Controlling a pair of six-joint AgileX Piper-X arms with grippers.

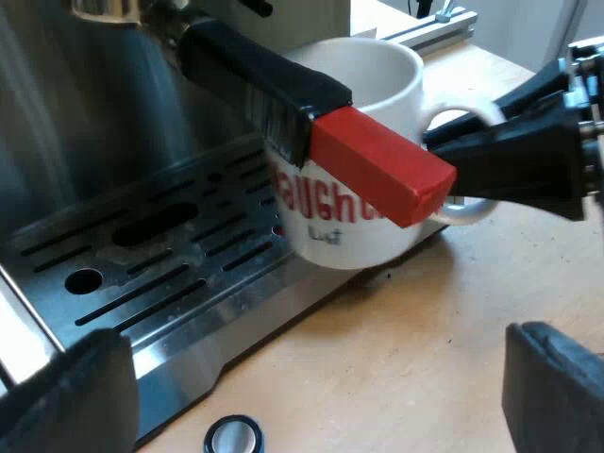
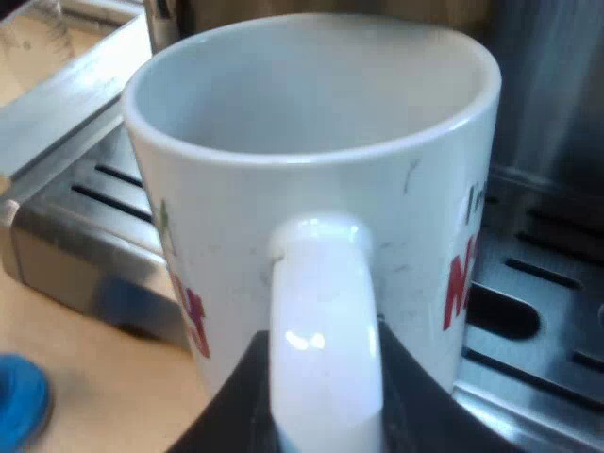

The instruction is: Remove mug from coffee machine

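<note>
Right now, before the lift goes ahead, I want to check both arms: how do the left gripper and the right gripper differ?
The right gripper is shut on the handle of the mug; the left gripper is open and holds nothing. The right gripper is at the edge of the drip tray; the left gripper hovers over the wooden table. Both have black fingers.

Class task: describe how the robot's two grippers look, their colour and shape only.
The left gripper has two black, blocky fingers with rounded, matte tips. The right gripper is black too, its fingers long, flat-sided and tapering.
</note>
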